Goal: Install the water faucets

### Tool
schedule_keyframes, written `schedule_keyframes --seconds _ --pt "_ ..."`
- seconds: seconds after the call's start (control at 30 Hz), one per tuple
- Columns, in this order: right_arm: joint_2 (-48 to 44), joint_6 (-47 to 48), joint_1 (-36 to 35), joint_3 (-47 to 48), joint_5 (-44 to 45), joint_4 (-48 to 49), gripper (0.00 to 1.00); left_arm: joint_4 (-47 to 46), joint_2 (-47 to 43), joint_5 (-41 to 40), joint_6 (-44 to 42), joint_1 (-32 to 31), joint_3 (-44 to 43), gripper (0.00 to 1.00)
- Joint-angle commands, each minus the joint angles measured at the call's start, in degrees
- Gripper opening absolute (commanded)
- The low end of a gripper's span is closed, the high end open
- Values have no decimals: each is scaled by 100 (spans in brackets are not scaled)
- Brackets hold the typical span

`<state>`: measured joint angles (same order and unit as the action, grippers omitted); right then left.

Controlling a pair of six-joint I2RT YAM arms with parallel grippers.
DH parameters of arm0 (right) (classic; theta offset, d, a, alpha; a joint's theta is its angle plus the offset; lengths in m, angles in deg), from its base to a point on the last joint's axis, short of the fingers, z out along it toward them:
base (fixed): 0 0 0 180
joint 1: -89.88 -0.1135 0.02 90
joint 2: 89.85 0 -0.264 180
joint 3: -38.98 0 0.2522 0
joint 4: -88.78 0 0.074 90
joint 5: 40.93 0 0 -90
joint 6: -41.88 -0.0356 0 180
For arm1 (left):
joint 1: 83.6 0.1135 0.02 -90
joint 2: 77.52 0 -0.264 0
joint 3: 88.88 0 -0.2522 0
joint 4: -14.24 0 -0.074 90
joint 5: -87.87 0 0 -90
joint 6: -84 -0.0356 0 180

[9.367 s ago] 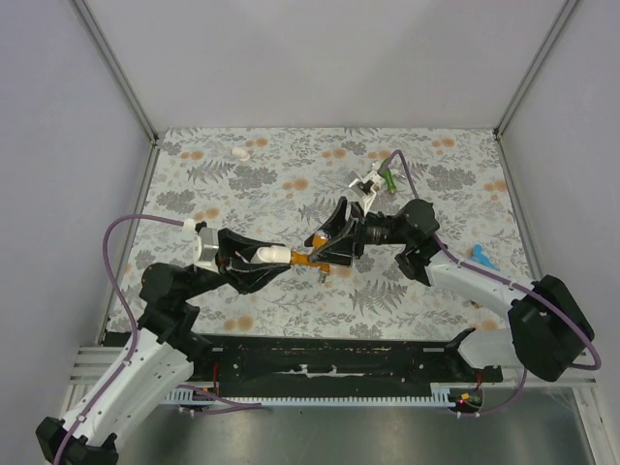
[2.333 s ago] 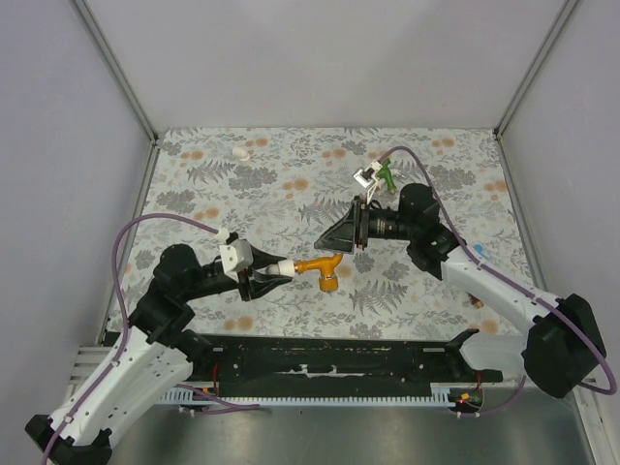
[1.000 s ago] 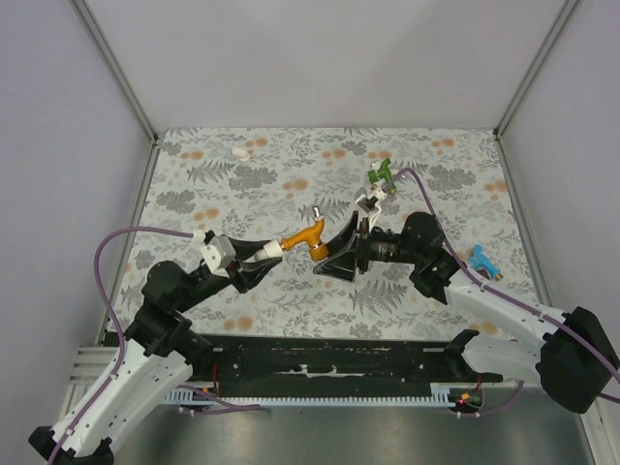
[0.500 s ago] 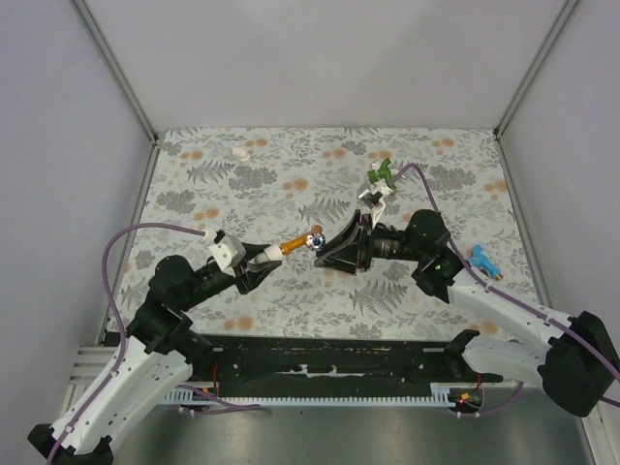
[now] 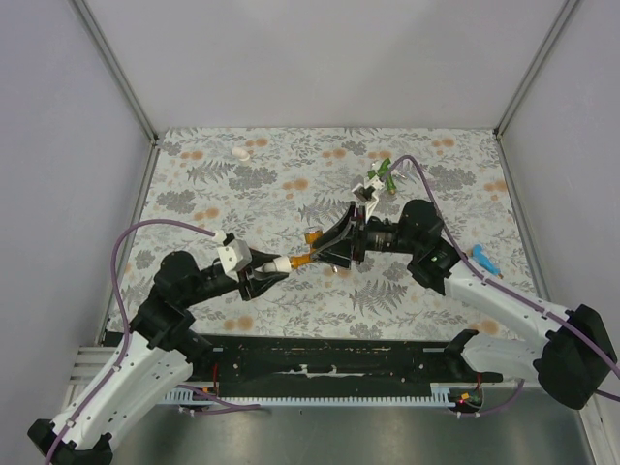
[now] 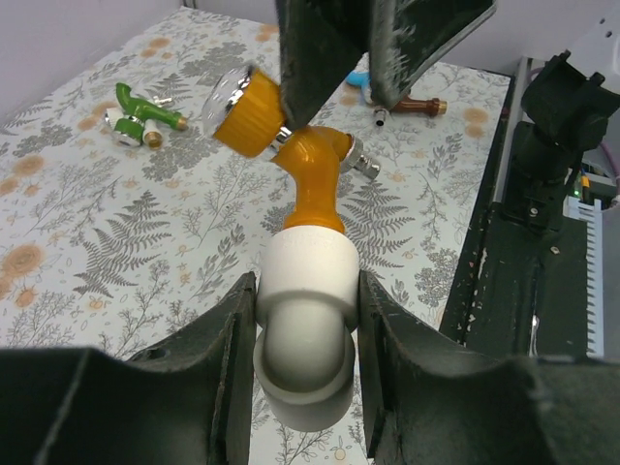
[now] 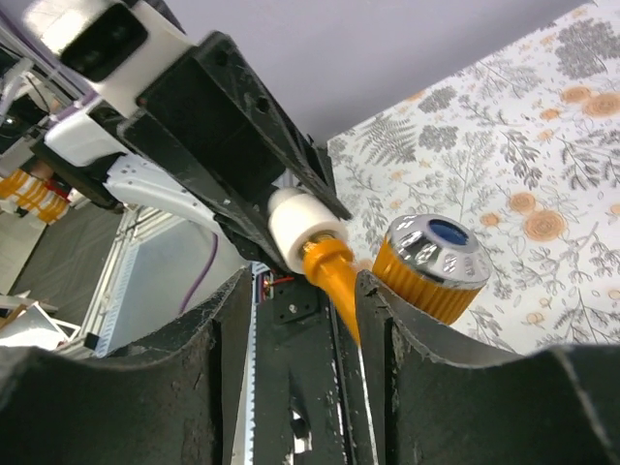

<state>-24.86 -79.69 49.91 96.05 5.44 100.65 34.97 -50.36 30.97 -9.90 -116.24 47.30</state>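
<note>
My left gripper (image 5: pixel 260 274) is shut on a white fitting (image 6: pixel 302 281), held above the table. The orange faucet (image 6: pixel 315 174) sticks out of this fitting, with its chrome-topped knob (image 7: pixel 431 266) at the far end. My right gripper (image 5: pixel 329 247) is open, its jaws either side of the orange stem (image 7: pixel 334 281). The stem lies against one finger and stands clear of the other. A green faucet (image 5: pixel 385 172) lies at the back of the table. A blue faucet (image 5: pixel 481 256) lies at the right. A dark red faucet (image 6: pixel 412 105) lies on the table in the left wrist view.
A small white fitting (image 5: pixel 240 152) lies at the back left of the floral table. Another white piece (image 5: pixel 368 193) sits beside the green faucet. Metal posts and grey walls frame the table; the black rail (image 5: pixel 329 363) runs along its near edge.
Over the last second the left gripper has drawn back and down with the fitting and orange faucet. The faucet now points at the right gripper, whose fingers sit around its stem.
</note>
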Motion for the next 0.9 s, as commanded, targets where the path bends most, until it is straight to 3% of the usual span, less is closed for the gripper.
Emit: schedule_keyframes --seconds 0.0,0.37,0.6,0.87 --pt "259 441 6 274 180 -321 54 -670 -53 583 162 -5 -202 2" --pt "541 854 199 714 -523 -1156 64 -661 -140 557 249 -5 -184 2" --pt "-363 2610 270 556 -505 -1850 80 -924 -202 188 503 -5 -132 2" --pt "-1365 4123 270 -287 -848 -1176 87 -1548 -202 56 1250 -14 -8 2"
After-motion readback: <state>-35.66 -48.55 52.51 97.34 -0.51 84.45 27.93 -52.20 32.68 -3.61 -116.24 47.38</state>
